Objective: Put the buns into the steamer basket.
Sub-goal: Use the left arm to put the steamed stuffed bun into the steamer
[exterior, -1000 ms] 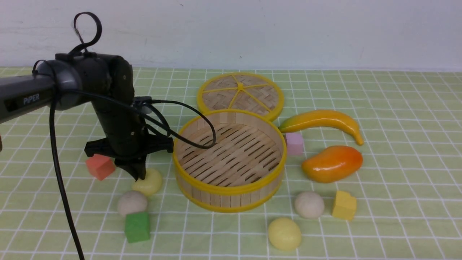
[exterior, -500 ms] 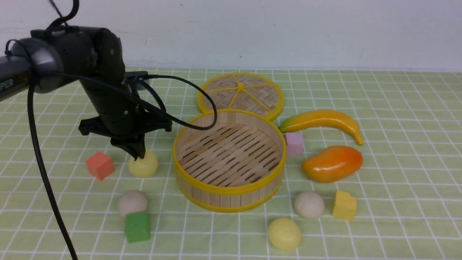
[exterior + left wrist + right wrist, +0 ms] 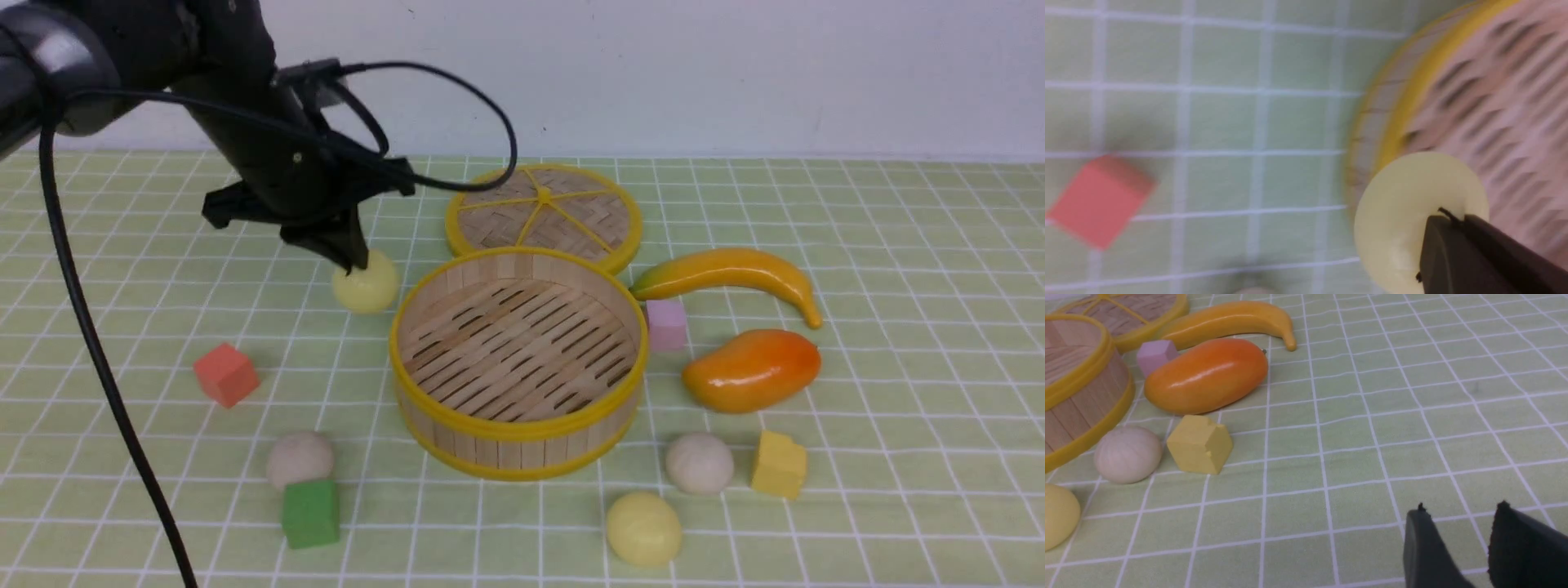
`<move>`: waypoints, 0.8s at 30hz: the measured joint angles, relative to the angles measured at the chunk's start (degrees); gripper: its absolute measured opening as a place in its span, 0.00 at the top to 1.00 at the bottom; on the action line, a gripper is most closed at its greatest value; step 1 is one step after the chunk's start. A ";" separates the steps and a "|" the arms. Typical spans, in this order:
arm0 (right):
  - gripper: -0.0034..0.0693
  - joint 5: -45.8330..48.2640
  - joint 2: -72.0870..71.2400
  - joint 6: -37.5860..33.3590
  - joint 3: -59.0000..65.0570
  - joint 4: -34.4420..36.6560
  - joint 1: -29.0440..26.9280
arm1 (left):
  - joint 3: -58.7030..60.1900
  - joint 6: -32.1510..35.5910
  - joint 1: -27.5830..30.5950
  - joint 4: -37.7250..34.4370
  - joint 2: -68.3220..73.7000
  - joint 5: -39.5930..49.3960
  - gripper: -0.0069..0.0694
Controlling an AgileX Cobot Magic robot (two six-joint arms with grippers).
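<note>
Steamer basket (image 3: 522,445) is empty; nothing delivered. On the worktop (image 3: 898,245) lie a near-left beige bun (image 3: 300,459), a near-right beige bun (image 3: 700,463) and a front yellow bun (image 3: 643,528). Left gripper (image 3: 353,263) pinches the pale yellow bun (image 3: 366,287), aloft at the basket's left rim. Right gripper (image 3: 1459,508) hangs spread, empty.

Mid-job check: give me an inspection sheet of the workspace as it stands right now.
Surface: green checked cloth, lying flat.
Job's things: steamer basket empty; held yellow bun at its left rim; front yellow bun, left beige bun and right beige bun on the cloth.
Clutter: lid, banana, mango, red cube, green cube, pink cube, yellow cube.
Grippers: left gripper shut on the held yellow bun; right gripper open, holding nothing.
Cables: black cable loops off the left arm; second cable hangs down in front.
Surroundings: white wall; nothing else seen.
</note>
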 joint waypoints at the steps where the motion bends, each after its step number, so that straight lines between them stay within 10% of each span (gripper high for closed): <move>1: 0.62 0.00 0.00 0.00 0.00 0.00 0.00 | -0.63 0.34 -0.52 -1.32 0.06 -0.06 0.93; 24: 0.62 0.00 0.00 0.00 0.00 0.00 0.00 | -1.30 -4.98 -5.12 -1.97 10.19 -1.78 0.78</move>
